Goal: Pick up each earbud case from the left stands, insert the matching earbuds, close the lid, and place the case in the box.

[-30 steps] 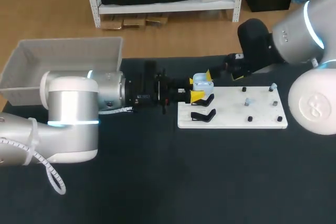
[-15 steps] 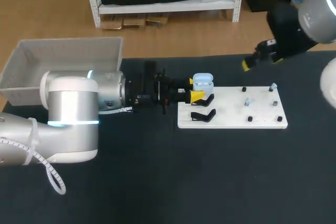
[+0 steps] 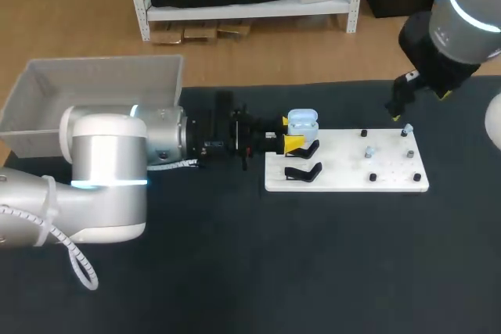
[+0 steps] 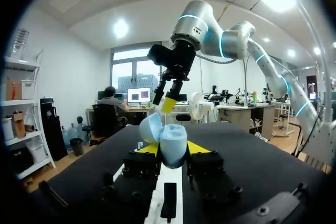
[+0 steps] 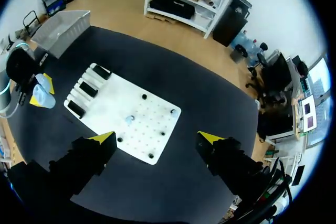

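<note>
Gripped lid-open earbud case in left gripper beside stands; poised right gripper, fingers spread, above white board.

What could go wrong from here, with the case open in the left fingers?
1. The earbud case sits lid-open between the left gripper's fingers; it might twist or slip under insertion pressure.
2. The right gripper, open, hangs high over the white board; the earbuds there are tiny, so a missed pick seems possible.
</note>
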`<action>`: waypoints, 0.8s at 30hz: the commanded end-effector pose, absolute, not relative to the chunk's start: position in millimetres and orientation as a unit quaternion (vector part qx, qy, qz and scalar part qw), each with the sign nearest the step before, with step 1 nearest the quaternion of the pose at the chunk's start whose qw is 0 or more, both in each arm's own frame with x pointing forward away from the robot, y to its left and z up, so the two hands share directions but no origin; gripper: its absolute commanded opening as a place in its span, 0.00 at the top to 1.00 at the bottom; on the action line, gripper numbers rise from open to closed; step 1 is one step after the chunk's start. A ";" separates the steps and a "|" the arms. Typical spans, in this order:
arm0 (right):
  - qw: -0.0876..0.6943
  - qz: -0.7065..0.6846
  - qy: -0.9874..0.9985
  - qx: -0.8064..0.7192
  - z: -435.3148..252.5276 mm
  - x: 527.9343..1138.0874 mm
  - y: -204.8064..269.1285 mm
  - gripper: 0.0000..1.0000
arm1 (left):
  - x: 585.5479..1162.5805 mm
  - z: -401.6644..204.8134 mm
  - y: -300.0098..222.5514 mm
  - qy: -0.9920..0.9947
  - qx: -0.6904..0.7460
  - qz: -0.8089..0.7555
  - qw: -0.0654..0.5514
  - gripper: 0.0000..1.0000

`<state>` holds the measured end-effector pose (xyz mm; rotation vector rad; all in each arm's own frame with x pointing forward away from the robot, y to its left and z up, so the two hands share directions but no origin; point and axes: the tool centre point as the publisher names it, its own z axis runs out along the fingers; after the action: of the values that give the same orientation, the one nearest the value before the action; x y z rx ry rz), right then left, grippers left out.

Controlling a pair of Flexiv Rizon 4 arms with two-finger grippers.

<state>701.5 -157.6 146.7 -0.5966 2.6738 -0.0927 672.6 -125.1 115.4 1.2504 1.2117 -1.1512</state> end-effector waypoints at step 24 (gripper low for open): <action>0.116 -0.023 0.969 -0.219 102.5 716.6 -168.9 0.00 | 672.6 114.6 -125.0 0.501 0.517 -0.477 0.505 1.00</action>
<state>710.7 -172.4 105.6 -0.6414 2.8193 -0.0524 672.7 -125.1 115.4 1.2503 1.2118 -1.1512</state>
